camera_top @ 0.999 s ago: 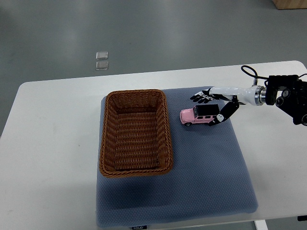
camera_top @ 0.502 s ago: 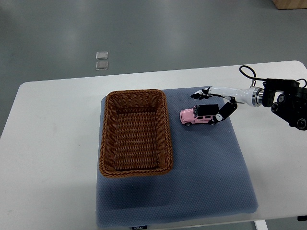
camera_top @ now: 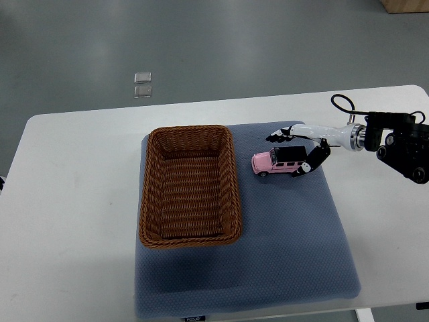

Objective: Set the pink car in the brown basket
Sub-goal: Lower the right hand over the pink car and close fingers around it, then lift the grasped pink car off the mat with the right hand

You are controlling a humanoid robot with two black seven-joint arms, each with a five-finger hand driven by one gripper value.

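Observation:
The pink car, with a black roof, sits on the blue-grey mat just right of the brown wicker basket. The basket is empty. My right hand comes in from the right edge and straddles the car's right end: fingers behind the roof, thumb in front at the rear. The fingers are spread around the car and not closed on it. The car rests on the mat. The left arm is out of view.
The mat lies on a white table. The right forearm and black wrist housing hang over the table's right side. Two small clear squares lie on the floor beyond the table.
The right hand has shifted slightly, its fingers settling closer around the car's right end. The car and basket have not moved.

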